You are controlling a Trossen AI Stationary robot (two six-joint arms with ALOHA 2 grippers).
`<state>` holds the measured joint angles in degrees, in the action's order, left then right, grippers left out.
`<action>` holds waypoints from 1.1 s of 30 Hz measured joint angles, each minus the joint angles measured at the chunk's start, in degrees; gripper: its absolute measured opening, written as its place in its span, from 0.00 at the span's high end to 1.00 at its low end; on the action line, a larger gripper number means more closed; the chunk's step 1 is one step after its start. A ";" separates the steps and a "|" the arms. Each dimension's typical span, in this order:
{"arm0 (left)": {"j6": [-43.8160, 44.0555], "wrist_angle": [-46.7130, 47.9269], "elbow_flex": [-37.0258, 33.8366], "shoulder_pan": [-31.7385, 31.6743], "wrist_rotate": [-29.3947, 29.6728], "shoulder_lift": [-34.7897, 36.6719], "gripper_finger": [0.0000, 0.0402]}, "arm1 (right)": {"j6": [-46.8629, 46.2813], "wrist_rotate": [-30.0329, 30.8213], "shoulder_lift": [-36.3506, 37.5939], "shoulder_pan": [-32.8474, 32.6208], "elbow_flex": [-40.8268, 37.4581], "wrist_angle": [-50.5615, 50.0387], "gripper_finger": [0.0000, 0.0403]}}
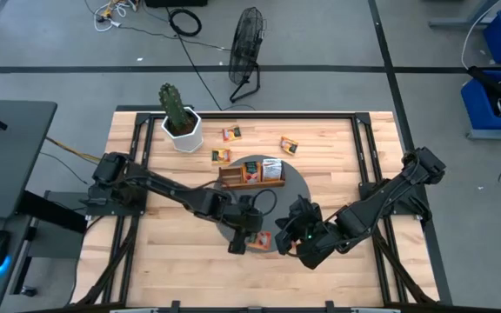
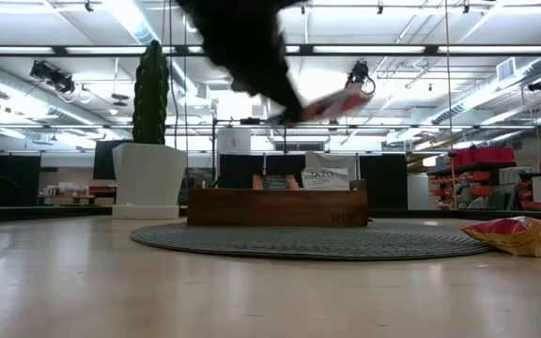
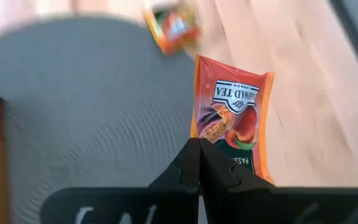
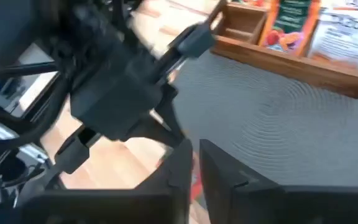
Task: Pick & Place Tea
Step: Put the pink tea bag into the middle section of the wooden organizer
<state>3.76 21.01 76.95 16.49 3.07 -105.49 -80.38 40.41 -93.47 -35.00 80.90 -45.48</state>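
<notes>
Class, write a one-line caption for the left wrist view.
Left gripper shut on an orange tea sachet above the grey mat.

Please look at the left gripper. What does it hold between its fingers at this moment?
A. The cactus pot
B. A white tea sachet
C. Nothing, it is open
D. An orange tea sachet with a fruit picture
D: in the left wrist view the left gripper is shut on the lower edge of an orange tea sachet printed with fruit, above the grey mat.
</notes>
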 joint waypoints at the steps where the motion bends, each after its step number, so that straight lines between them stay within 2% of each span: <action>1: -0.37 0.58 1.37 -0.23 0.27 0.02 1.00 | 0.48 -0.21 0.00 0.00 0.00 0.44 0.88; 9: -1.48 2.99 6.31 -2.26 1.03 1.83 1.00 | 1.82 -5.23 0.93 -1.92 0.00 0.14 0.61; 14: -1.52 2.89 6.21 -2.95 3.56 4.08 1.00 | -2.17 -4.77 1.36 -3.46 0.00 -3.77 0.52; 21: -1.54 0.31 6.33 -1.95 4.39 5.16 1.00 | -2.99 -4.07 1.53 -0.94 0.00 -2.88 0.50; 27: -1.45 -0.05 6.33 -0.67 5.46 5.18 1.00 | -0.62 -7.66 1.55 1.55 0.00 -2.92 0.50; 33: -1.48 -0.15 6.31 -0.37 7.27 5.86 1.00 | 2.82 -10.18 1.53 2.77 0.00 -1.66 0.59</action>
<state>2.28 20.86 83.26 16.12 10.34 -99.63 -77.56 30.23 -91.94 -32.23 80.90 -47.14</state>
